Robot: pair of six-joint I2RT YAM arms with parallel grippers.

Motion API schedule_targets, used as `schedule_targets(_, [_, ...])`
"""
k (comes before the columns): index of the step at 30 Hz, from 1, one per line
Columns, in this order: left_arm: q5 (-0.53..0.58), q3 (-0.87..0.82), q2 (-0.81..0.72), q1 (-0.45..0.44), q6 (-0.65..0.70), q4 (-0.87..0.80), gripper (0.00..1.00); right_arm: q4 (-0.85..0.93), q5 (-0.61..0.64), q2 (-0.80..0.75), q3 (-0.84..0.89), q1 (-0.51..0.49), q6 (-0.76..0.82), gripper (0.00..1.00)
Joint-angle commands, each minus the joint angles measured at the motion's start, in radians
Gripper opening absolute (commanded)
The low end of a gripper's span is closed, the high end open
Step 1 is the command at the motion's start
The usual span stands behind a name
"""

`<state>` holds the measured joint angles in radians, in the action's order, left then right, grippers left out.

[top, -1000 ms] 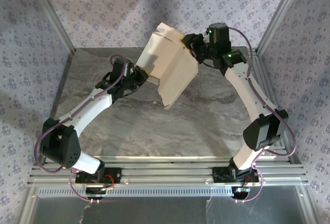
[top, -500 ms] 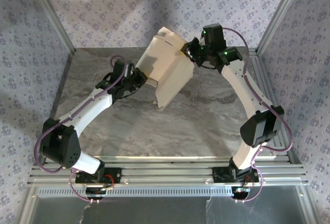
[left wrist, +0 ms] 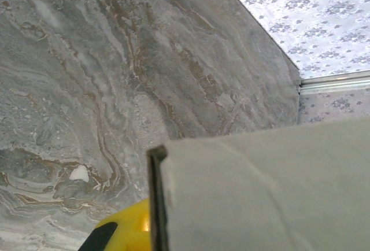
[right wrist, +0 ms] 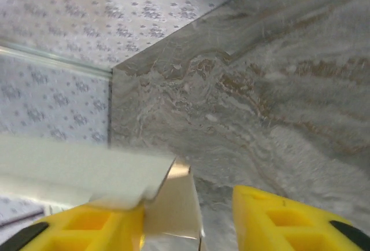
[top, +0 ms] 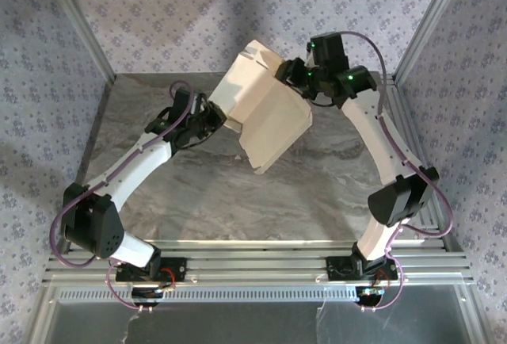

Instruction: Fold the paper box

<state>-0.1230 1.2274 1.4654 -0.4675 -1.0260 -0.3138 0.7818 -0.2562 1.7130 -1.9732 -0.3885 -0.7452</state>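
The box (top: pixel 265 114), a partly folded sheet of pale card, is hanging tilted in the air above the far middle of the table (top: pixel 317 193), between the two arms. The left gripper (top: pixel 215 119) is pinching its left edge; in the left wrist view one yellow finger (left wrist: pixel 124 231) is pressing against the card's edge. The right gripper (top: pixel 290 73) is sitting at the box's far right corner with its fingers (right wrist: pixel 289 219) standing wide apart, a flap lying over one of them.
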Motion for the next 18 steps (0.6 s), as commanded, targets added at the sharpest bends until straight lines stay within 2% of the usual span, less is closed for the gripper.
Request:
schedule_targets(1, [-0.019, 0.049, -0.036, 0.002, 0.049, -0.082, 0.0, 0.058, -0.042, -0.072, -0.092, 0.024, 0.282, 0.49])
schedule_targets(6, [-0.054, 0.074, -0.04, 0.015, 0.096, -0.168, 0.0, 0.073, -0.041, -0.103, -0.132, 0.057, 0.561, 0.51])
schedule_targets(9, [-0.062, 0.089, -0.045, 0.015, 0.123, -0.222, 0.0, -0.062, -0.133, -0.165, 0.005, 0.059, 0.82, 0.53])
schedule_targets(11, [-0.06, 0.091, -0.051, 0.015, 0.139, -0.247, 0.0, -0.156, -0.146, -0.202, 0.113, 0.057, 0.946, 0.63])
schedule_targets(13, [-0.059, 0.099, -0.054, 0.015, 0.156, -0.279, 0.0, -0.176, -0.173, -0.209, 0.165, 0.054, 1.06, 0.66])
schedule_targets(15, [-0.06, 0.099, -0.057, 0.015, 0.169, -0.293, 0.0, -0.167, -0.153, -0.197, 0.173, 0.04, 1.147, 0.66])
schedule_targets(18, [-0.057, 0.102, -0.063, 0.015, 0.186, -0.31, 0.0, -0.171, -0.114, -0.166, 0.172, 0.038, 1.189, 0.66])
